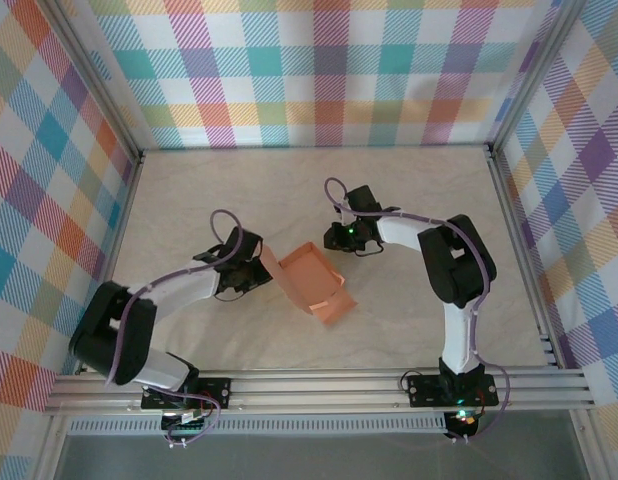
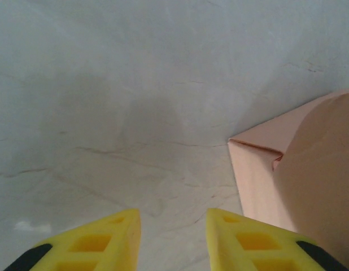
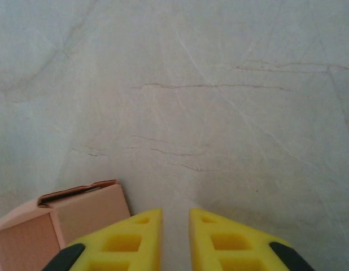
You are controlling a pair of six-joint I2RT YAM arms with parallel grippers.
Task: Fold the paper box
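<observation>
The paper box (image 1: 311, 280) is salmon-orange card, partly folded into a shallow open tray with flaps sticking out, and it lies at the table's middle. My left gripper (image 1: 257, 270) is just left of it, by its left flap. In the left wrist view the box's wall (image 2: 310, 180) rises at the right, beside my left gripper (image 2: 173, 213), which is open with bare table between its yellow fingers. My right gripper (image 1: 339, 238) hovers at the box's far right corner. In the right wrist view my right gripper (image 3: 175, 212) shows a narrow empty gap, with a box corner (image 3: 67, 217) at lower left.
The table (image 1: 239, 190) has a pale marble-patterned top and is fenced by checked walls on three sides. An aluminium rail (image 1: 319, 385) runs along the near edge, where both arm bases stand.
</observation>
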